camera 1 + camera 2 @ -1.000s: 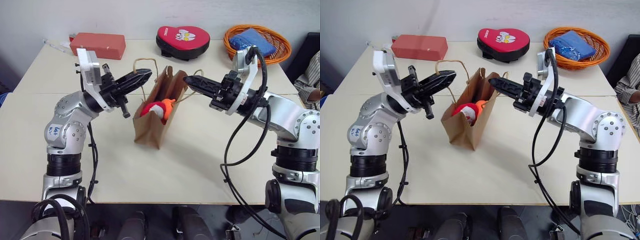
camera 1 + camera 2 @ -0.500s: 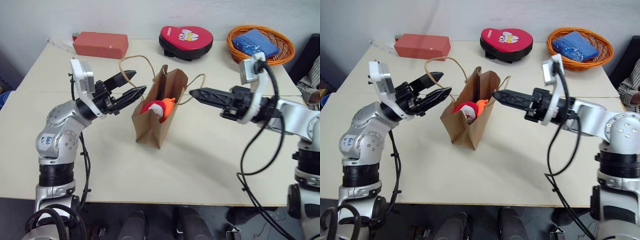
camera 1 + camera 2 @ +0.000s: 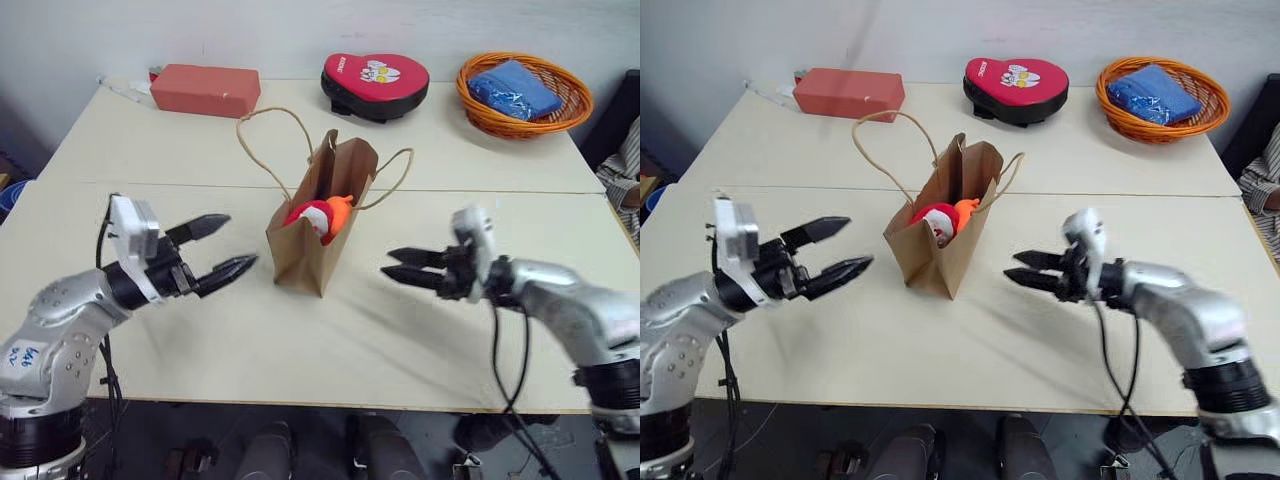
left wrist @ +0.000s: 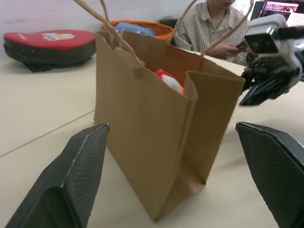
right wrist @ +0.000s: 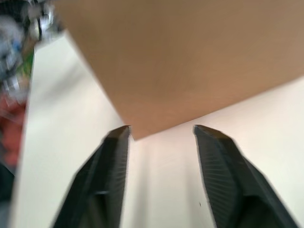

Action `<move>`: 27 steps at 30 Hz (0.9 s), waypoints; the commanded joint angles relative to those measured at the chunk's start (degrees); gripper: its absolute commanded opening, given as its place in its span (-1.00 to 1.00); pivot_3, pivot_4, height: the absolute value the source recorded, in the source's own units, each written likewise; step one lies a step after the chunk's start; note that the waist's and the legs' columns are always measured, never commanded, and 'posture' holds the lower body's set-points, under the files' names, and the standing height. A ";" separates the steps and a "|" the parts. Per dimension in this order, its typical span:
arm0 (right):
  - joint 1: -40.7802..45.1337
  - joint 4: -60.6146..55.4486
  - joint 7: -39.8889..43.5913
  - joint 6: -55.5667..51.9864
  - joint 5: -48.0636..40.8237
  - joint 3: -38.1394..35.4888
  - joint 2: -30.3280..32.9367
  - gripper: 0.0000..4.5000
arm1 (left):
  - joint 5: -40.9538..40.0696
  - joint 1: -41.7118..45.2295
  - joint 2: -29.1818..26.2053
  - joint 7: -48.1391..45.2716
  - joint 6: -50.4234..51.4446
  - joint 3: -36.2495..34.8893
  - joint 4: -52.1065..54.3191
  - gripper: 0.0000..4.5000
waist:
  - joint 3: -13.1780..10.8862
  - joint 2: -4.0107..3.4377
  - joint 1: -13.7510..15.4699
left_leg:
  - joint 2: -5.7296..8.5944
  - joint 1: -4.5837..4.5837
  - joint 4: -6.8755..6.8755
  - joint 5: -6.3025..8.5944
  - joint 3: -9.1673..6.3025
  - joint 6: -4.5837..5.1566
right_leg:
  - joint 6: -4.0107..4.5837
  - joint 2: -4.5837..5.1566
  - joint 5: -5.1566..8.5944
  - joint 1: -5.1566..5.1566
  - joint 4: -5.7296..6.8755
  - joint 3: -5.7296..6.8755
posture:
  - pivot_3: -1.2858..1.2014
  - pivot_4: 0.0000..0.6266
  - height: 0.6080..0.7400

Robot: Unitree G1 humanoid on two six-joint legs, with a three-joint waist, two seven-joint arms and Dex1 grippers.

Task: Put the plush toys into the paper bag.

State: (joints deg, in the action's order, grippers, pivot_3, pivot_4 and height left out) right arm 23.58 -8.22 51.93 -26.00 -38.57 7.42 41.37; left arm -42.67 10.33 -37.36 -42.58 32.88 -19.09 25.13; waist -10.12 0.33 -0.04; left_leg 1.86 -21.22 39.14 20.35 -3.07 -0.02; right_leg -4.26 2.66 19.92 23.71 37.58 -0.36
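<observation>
Bare tabletop (image 3: 330, 340) is lying open both sides of paper bag (image 3: 310, 250) & in front. Bag mouth is being crowded by plush toys (image 3: 320, 215); handles are arching over it.

A cream table (image 3: 330, 340) made of two tops, seam running left to right, stands against a plain pale wall (image 3: 300, 30). Dark floor (image 3: 15, 150) at far left.

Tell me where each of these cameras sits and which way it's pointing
Head stereo pair: looks down over the table; both arms show, left gripper and right gripper flanking the paper bag.
Left wrist: low, between its own open fingers, facing the bag, with a seated person beyond.
Right wrist: low, facing the bag's side.
Shared: the bag.
</observation>
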 commanded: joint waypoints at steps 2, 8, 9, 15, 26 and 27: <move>3.01 1.02 -0.44 12.22 9.25 2.49 -8.47 -0.83 | 0.27 -0.14 3.77 5.80 -0.10 2.92 5.09 1.00 | 0.00 0.00 -0.03 | 0.00 0.05 0.01 -0.01 0.00 -0.02 | 0.00 0.00 0.00 -0.02 0.03 0.00 | 0.03 -0.52 1.00; 5.26 1.46 -1.75 16.04 15.06 4.56 -16.42 -1.00 | 3.72 0.55 9.98 12.62 -0.89 9.33 6.95 1.00 | 0.01 0.00 -0.03 | 0.02 0.04 0.02 -0.02 -0.02 -0.04 | 0.00 -0.01 0.00 -0.01 0.05 0.02 | 0.03 -0.52 1.00; 5.47 1.27 -1.82 16.03 15.65 4.88 -17.12 -1.00 | 4.89 0.80 10.82 13.72 -1.38 10.13 6.58 1.00 | 0.01 0.00 -0.05 | 0.02 0.05 0.03 -0.02 -0.02 -0.04 | 0.00 -0.01 0.00 -0.02 0.05 0.01 | 0.03 -0.52 1.00; 5.70 -0.06 -2.12 14.69 17.51 5.74 -19.79 -1.00 | 8.24 2.53 13.59 16.68 -2.07 13.31 4.54 1.00 | 0.01 0.00 -0.08 | 0.03 0.07 0.04 -0.03 -0.02 -0.06 | 0.01 -0.01 0.00 -0.01 0.07 0.01 | 0.03 -0.52 1.00; 5.62 0.46 -1.86 14.62 19.94 6.80 -21.90 -1.00 | 13.02 4.82 17.35 18.89 -3.30 16.89 0.55 0.82 | 0.01 0.00 -0.21 | 0.04 0.09 0.04 -0.04 -0.01 -0.08 | 0.01 -0.02 0.00 -0.01 0.10 0.02 | 0.03 -0.52 1.00; 5.63 0.45 -1.98 14.49 19.96 6.72 -22.04 -1.00 | 13.19 4.78 17.43 18.82 -3.63 16.77 0.34 0.72 | 0.01 0.00 -0.20 | 0.04 0.09 0.04 -0.04 -0.02 -0.09 | 0.01 -0.02 0.00 -0.01 0.11 0.02 | 0.03 -0.52 1.00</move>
State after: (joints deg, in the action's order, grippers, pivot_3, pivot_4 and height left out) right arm 28.40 -6.09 50.27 -11.62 -18.63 14.50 19.84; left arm -30.05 14.84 -20.13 -23.80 30.70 -2.03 24.56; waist -10.11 0.33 -0.23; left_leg 1.90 -21.13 39.19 20.31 -3.09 -0.11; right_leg -4.25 2.64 19.92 23.70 37.69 -0.34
